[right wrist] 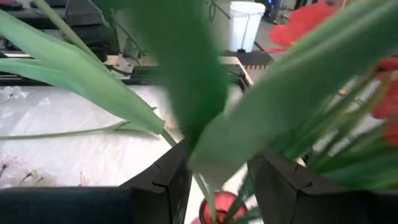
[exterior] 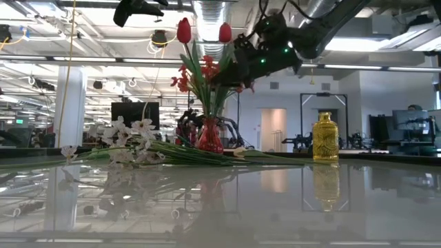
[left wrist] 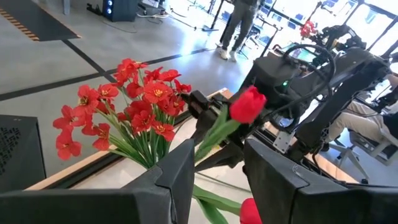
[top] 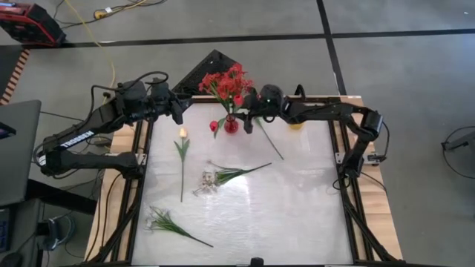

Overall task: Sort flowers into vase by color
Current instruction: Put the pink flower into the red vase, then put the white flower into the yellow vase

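Note:
A red vase [top: 231, 124] stands at the table's far middle with a red blossom cluster [top: 226, 81] and two red tulips [exterior: 183, 31] in it. My right gripper [top: 251, 111] hovers right beside the bouquet, part open around one of the red tulips [left wrist: 247, 104]. My left gripper [top: 180, 111] is open and empty, raised just left of the vase. Lying flat on the table are a cream-peach tulip [top: 182, 135] and two white blossom sprays [top: 208, 182] [top: 159, 219]. A yellow vase [exterior: 326, 138] stands right of the red one. My right gripper has its two fingers [left wrist: 198, 107] apart around the red tulip's upper stem [left wrist: 214, 130], close below the bloom, where the leaves sit. It comes in roughly level from the table's right. The tulip stands in the red vase with the bouquet; its stem slants down toward its lower end [top: 282, 158].
The yellow vase [top: 297, 124] sits partly under the right arm. The tabletop [top: 297, 208] is glossy white, edged by a dark frame. The cream-peach tulip's stem [top: 181, 185] runs toward the near edge. People and equipment stand in the room beyond the far edge.

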Controlling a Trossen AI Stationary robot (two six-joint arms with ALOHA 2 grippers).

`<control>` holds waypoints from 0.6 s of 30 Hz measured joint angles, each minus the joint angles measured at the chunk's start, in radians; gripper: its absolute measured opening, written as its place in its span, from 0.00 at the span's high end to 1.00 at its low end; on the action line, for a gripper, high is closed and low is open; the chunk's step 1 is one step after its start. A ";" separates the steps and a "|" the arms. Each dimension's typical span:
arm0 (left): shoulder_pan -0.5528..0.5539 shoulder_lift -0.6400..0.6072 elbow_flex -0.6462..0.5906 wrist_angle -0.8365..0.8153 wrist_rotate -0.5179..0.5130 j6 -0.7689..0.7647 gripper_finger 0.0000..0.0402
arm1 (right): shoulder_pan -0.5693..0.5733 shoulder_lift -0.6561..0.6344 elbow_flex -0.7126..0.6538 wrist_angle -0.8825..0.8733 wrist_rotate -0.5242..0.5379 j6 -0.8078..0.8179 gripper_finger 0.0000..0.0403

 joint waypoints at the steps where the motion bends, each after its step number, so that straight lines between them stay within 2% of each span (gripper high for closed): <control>1: 0.000 0.000 0.000 0.000 0.000 0.000 0.68 | -0.001 -0.014 0.000 -0.021 0.002 0.000 0.56; 5: 0.000 0.000 0.000 0.000 0.001 0.017 0.68 | -0.015 -0.077 0.001 -0.133 0.004 -0.001 0.56; 13: 0.000 0.000 0.000 -0.026 -0.002 0.057 0.68 | -0.055 -0.204 0.001 -0.467 0.034 -0.079 0.56; 18: 0.000 0.002 0.000 -0.030 -0.002 0.089 0.68 | -0.072 -0.250 0.001 -0.601 0.035 -0.095 0.56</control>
